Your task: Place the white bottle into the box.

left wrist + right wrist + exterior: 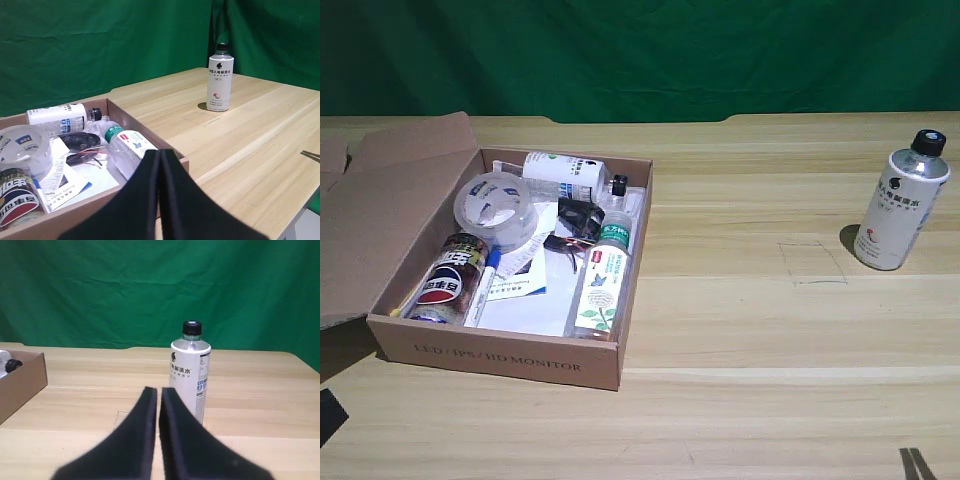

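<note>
The white bottle (900, 205) stands upright with its black cap on the wooden table, far to the exterior view's right; it also shows as the bottle (220, 80) in the left wrist view. The brown cardboard box (500, 355) lies on the exterior view's left with its flap folded out. My right gripper (156, 390) is shut and holds nothing. The bottle (190, 372) stands just beyond its fingertips, a little to one side, with a corner of the box (20, 382) further off. Only the gripper's tip (917, 460) shows at the exterior view's bottom right, nearer the camera than the bottle.
Inside the box lie a tape roll (497, 208), a Pepsi can (448, 280), a clear green-capped bottle (602, 280), a white bottle with a blue-black label (565, 175), papers and a pen. A faint pencilled square (812, 263) marks the table between box and bottle. The parked left gripper (159, 152) hangs just outside the box.
</note>
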Action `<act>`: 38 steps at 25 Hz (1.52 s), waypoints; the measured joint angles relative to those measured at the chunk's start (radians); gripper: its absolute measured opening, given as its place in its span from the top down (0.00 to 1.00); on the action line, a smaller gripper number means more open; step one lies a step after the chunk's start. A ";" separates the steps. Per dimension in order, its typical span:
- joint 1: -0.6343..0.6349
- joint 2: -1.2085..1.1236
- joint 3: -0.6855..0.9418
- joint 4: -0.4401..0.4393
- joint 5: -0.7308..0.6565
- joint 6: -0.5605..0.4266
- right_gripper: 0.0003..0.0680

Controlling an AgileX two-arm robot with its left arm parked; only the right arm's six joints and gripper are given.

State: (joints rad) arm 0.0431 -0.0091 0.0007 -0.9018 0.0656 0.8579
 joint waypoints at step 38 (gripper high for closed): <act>0.000 0.000 0.000 0.012 -0.177 0.064 1.00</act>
State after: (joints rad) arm 0.0431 -0.0091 0.0007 -0.8896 -0.1114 0.9218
